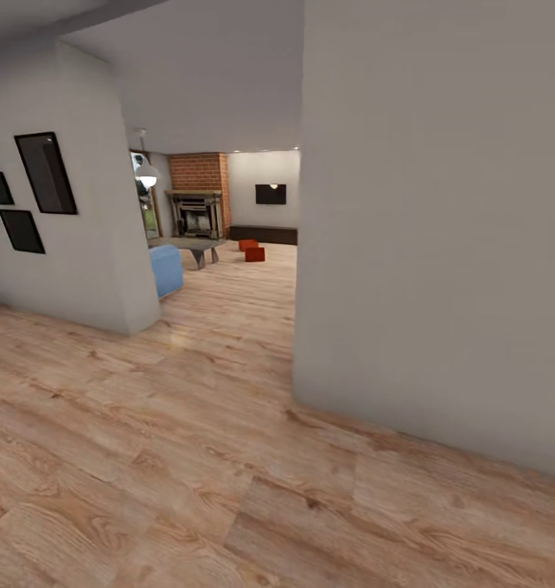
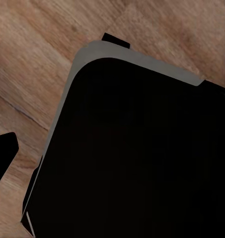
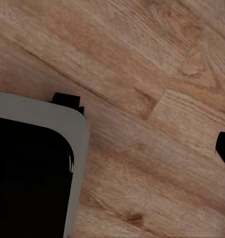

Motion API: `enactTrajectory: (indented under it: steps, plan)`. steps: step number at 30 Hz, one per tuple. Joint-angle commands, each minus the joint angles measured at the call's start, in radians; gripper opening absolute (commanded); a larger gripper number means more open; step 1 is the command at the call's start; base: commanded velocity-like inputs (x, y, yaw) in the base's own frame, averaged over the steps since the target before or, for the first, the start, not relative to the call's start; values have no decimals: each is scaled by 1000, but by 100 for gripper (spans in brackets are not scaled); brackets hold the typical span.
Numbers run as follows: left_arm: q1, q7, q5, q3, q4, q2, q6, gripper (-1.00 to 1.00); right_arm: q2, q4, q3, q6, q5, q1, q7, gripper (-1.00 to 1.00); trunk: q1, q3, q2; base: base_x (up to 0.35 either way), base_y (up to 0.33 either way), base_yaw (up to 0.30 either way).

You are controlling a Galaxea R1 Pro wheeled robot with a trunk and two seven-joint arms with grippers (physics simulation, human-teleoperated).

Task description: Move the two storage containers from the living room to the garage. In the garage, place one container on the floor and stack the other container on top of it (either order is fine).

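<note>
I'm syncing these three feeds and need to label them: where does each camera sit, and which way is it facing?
Head view: on the robot's head, facing forward along a hallway to the two storage containers by the brick fireplace; no arm appears.
Left wrist view: on the left arm, aimed down at the robot's dark base.
Right wrist view: on the right arm, aimed down at the base's corner.
Shared: the wood plank flooring, and both wrist views catch the base.

Matt wood-plank floor [image 1: 188, 457], brick fireplace [image 1: 198, 173]
</note>
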Motion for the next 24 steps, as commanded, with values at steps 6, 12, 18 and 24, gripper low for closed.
enactTrajectory:
  steps: [6, 12, 18, 24]
  plan:
    - [-1, 1, 3, 0, -1, 0, -1, 100, 0, 3, 4, -5, 6, -1, -3, 100, 1, -1, 0, 324, 0, 269]
    - [-1, 1, 3, 0, -1, 0, -1, 100, 0, 3, 4, -5, 5, -1, -3, 100, 1, -1, 0, 324, 0, 269]
    - [0, 1, 3, 0, -1, 0, -1, 100, 0, 3, 4, -5, 5, -1, -3, 100, 1, -1, 0, 324, 0, 269]
    - [0, 1, 3, 0, -1, 0, -1, 100, 0, 3, 4, -5, 5, -1, -3, 100, 1, -1, 0, 324, 0, 269]
